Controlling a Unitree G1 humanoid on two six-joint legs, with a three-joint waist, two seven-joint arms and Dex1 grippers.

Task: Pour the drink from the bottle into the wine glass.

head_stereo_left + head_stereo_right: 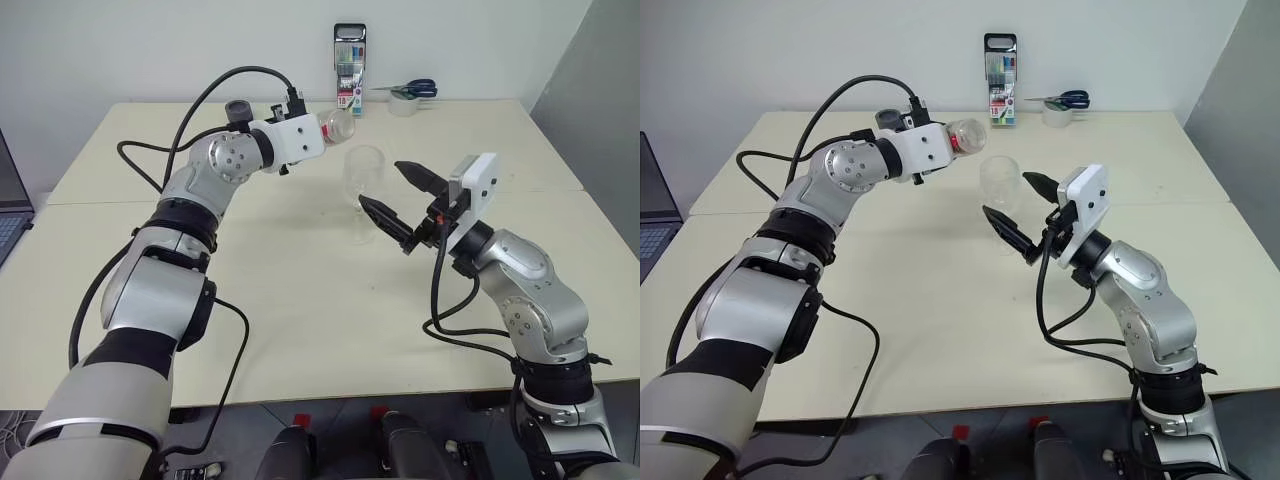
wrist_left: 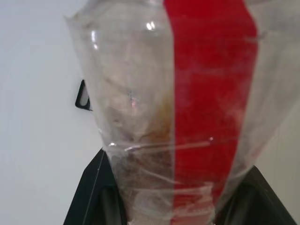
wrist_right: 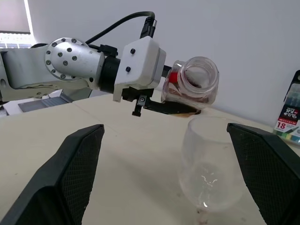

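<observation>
Pour set up, no drink in the glass yet.
Left claw (image 3: pixel 180 105) clamped on the small clear plastic bottle with red label strip (image 3: pixel 191 84), tipped near level, mouth over the rim of the clear stemmed wine glass (image 3: pixel 209 166). Amber drink (image 3: pixel 180 97) sits low in the bottle. Glass stands on the cream desk (image 1: pixel 300 320), bowl looks empty. Right claw (image 1: pixel 400 200) wide open beside the glass, not touching. Left to do, I'd say: tilt further and pour.
</observation>
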